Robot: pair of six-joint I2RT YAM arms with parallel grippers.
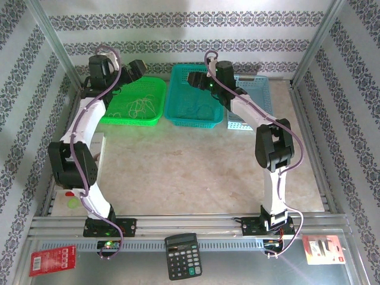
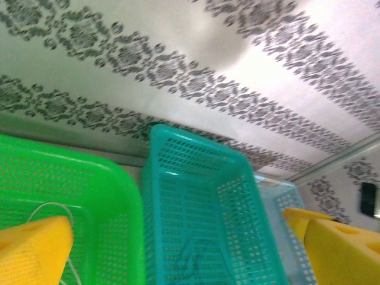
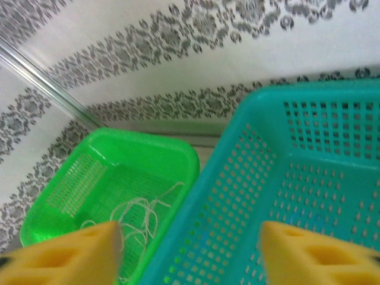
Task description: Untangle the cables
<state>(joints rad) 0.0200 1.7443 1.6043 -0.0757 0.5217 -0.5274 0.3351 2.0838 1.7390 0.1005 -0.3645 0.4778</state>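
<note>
Overhead view: two white-and-black robot arms reach across a pale marbled table point(image 1: 178, 172) towards three perforated plastic baskets lined up along the far wall; a bright green basket point(image 1: 113, 119) stands on the left, a teal basket point(image 1: 190, 122) in the middle, a pale blue basket point(image 1: 261, 89) on the right. The thin whitish looped cables point(image 1: 141, 107) lie loose on the green basket's floor; the left gripper point(image 1: 138, 68) hangs above that basket's far rim; the right gripper point(image 1: 193, 78) hangs above the teal basket's far end; a black calculator point(image 1: 181, 255) sits on the near metal rail.

Left wrist view: the left gripper point(image 2: 178, 222) has its yellow foam fingers point(image 2: 29, 252) spread wide at the bottom corners, holding and touching nothing; a white strand of the cables point(image 2: 50, 206) curls in the green basket point(image 2: 107, 208) just beside the left finger; the teal basket point(image 2: 196, 178) lies between the fingers.

Right wrist view: the right gripper point(image 3: 190, 228) also has its yellow fingers point(image 3: 65, 258) parted, nothing gripped; the whitish cables point(image 3: 139, 217) sprawl in the green basket point(image 3: 89, 172); the teal basket point(image 3: 309, 178) sits beside it.
</note>
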